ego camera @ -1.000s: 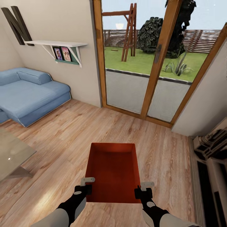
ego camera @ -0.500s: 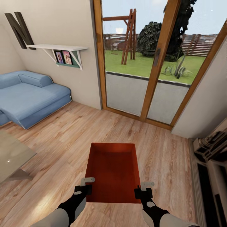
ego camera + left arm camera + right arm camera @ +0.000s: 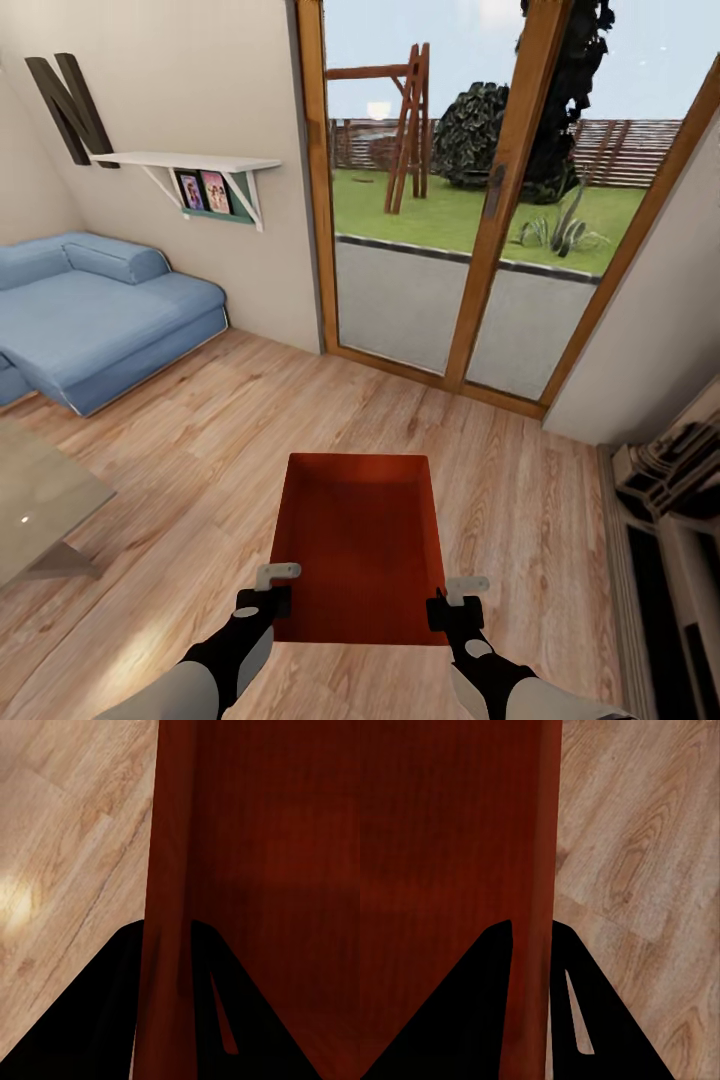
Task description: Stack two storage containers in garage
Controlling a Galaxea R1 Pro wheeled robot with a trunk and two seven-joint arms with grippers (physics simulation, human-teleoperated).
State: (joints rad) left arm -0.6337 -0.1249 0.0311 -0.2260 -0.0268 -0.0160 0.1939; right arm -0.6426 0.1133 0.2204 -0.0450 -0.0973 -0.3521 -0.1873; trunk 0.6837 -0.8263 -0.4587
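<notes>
I hold one orange-red storage container [image 3: 360, 545] level in front of me, above the living room's light wood plank floor [image 3: 200, 440]. My left gripper [image 3: 268, 598] is shut on the container's left wall near its close corner; in the left wrist view that thin wall [image 3: 166, 945] runs between the dark fingers [image 3: 105, 1012]. My right gripper [image 3: 448, 605] is shut on the right wall [image 3: 534, 945] the same way. The other container is out of view.
A blue sofa [image 3: 90, 310] stands at the left under a white shelf [image 3: 190, 165]. Wood-framed glass doors [image 3: 470, 200] lie ahead, with a garden behind them. A glass table corner [image 3: 40, 500] sits near left. An ornate fireplace edge [image 3: 670, 500] is at the right.
The whole picture has shifted slightly down, so the camera has moved. The container stays in the same place between my two grippers.
</notes>
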